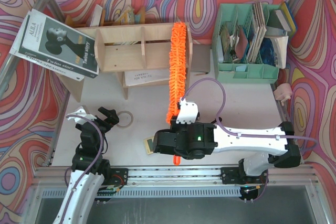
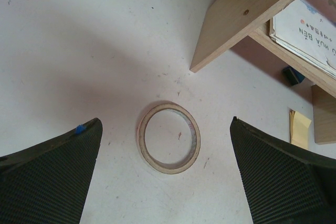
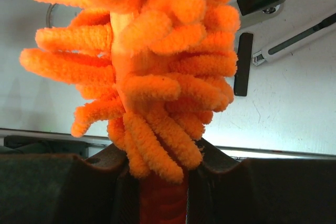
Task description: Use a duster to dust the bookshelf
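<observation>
1. My right gripper (image 1: 174, 136) was clamped tight on the duster (image 1: 177, 66), right where the handle meets the fluff.
2. The duster lay front to back across the right end of the bookshelf (image 1: 131, 51), so I judged we were mid-dusting.
3. My left gripper (image 1: 107, 116) hung wide open and empty above a tape ring (image 1: 124, 119).
4. Next, I reckoned, came a sideways sweep along the top under light pressure.

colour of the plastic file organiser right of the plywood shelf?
Mint green. The plastic file organiser shows best in the top external view.
</observation>
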`<state>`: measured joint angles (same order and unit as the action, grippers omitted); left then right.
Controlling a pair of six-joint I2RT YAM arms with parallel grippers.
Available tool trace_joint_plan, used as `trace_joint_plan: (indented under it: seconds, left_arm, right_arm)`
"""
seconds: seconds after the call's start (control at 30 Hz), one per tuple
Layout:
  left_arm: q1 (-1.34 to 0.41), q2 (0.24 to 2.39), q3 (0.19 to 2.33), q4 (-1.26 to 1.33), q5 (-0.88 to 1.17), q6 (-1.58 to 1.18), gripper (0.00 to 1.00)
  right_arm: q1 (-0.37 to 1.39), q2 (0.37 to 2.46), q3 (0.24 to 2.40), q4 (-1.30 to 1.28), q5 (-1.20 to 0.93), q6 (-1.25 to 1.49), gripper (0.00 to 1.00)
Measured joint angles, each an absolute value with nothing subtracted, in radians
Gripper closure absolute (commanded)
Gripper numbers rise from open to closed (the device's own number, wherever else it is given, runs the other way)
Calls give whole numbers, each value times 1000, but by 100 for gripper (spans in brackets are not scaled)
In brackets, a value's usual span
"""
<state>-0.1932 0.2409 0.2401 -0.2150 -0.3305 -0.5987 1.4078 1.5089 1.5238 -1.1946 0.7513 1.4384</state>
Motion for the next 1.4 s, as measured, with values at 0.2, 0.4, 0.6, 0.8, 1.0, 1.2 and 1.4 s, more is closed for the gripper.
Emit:
trace_joint_plan:
  seconds: [0.2, 0.4, 0.6, 0.8, 1.0, 1.2, 1.4]
  left_arm:
    - [-194, 241, 240, -215, -330, -599, 1]
    - [-194, 241, 240, -215, -330, -599, 1]
    - [-193, 241, 240, -215, -330, -599, 2]
    - [-194, 241, 240, -215, -330, -599, 1]
    - [-194, 241, 240, -215, -330, -599, 1]
    - [-194, 241, 240, -215, -330, -599, 1]
    - [-194, 241, 240, -215, -331, -599, 1]
  right_arm:
    - [1408, 1484, 1447, -1165, 753, 1448, 100]
    - [1407, 1502, 1385, -1157, 702, 1478, 100]
    - [1407, 1532, 1432, -1170, 709, 1481, 100]
    - [1407, 1520, 1511, -1180, 740, 1448, 100]
    - [1407, 1481, 1513, -1200, 762, 1446, 100]
    - [1407, 1459, 1404, -1192, 750, 1465, 100]
    - [1407, 1469, 1356, -1163, 717, 1454, 100]
